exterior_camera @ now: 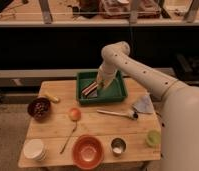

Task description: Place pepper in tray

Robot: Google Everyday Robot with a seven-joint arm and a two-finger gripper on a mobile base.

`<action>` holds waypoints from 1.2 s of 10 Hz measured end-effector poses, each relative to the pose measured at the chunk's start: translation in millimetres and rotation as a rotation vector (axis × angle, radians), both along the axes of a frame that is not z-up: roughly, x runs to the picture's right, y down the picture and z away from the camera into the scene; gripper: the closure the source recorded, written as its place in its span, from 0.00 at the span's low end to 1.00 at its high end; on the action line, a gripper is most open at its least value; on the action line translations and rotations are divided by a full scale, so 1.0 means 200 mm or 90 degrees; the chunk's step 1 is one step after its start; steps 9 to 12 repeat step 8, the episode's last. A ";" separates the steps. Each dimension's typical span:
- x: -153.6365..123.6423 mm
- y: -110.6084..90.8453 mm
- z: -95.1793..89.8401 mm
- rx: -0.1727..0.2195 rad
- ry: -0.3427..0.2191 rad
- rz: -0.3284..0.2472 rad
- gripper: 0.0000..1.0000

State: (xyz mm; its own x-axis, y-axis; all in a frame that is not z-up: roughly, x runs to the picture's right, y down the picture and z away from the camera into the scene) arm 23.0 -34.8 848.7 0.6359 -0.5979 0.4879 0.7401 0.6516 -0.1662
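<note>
The dark green rectangular tray [121, 93] stands at the far middle of the wooden table. My gripper [100, 84] hangs at the end of the white arm, well above the tray's middle, with a striped dark-and-white item [89, 89] lying in the tray. I cannot make out the small green pepper; it may be hidden at the gripper.
On the table are a yellow banana-like item [50, 97], a dark bowl of red pieces [39, 108], a peach-coloured fruit [74, 114], a wooden spoon [68, 139], an orange bowl [88, 151], a metal cup [118, 147], white bowls [34, 149], a light-green cup [153, 138], a grey cloth [143, 104] and a utensil [117, 114].
</note>
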 end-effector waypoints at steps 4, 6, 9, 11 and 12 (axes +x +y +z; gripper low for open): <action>0.06 0.03 0.20 -0.009 0.038 0.022 0.21; 0.12 0.00 0.22 0.001 0.050 0.027 0.20; 0.17 -0.01 0.21 0.010 0.050 0.038 0.20; 0.17 -0.01 0.21 0.010 0.050 0.038 0.20; 0.17 -0.01 0.21 0.010 0.050 0.038 0.20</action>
